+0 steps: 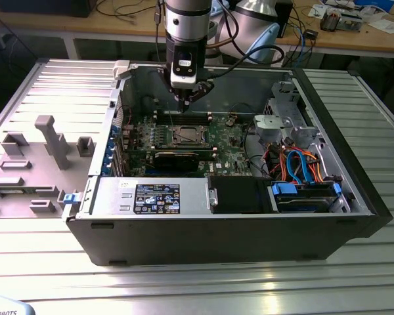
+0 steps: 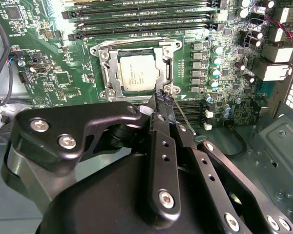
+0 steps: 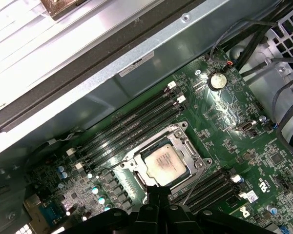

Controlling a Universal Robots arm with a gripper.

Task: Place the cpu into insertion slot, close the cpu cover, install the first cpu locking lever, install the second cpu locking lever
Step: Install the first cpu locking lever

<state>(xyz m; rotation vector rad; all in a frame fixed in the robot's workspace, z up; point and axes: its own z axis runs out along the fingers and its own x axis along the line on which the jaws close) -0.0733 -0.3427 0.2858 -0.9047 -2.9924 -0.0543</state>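
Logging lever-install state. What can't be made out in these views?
Second wrist view: the gripper hides the cpu cover edge beside it and where the locking lever ends.
First wrist view: the gripper hides that same edge.
Exterior view: cpu too small to judge cover or lever.

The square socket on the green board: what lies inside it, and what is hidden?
A square chip lies flat inside the socket, its grey metal top showing. The socket's floor beneath the chip is covered by it and cannot be seen.
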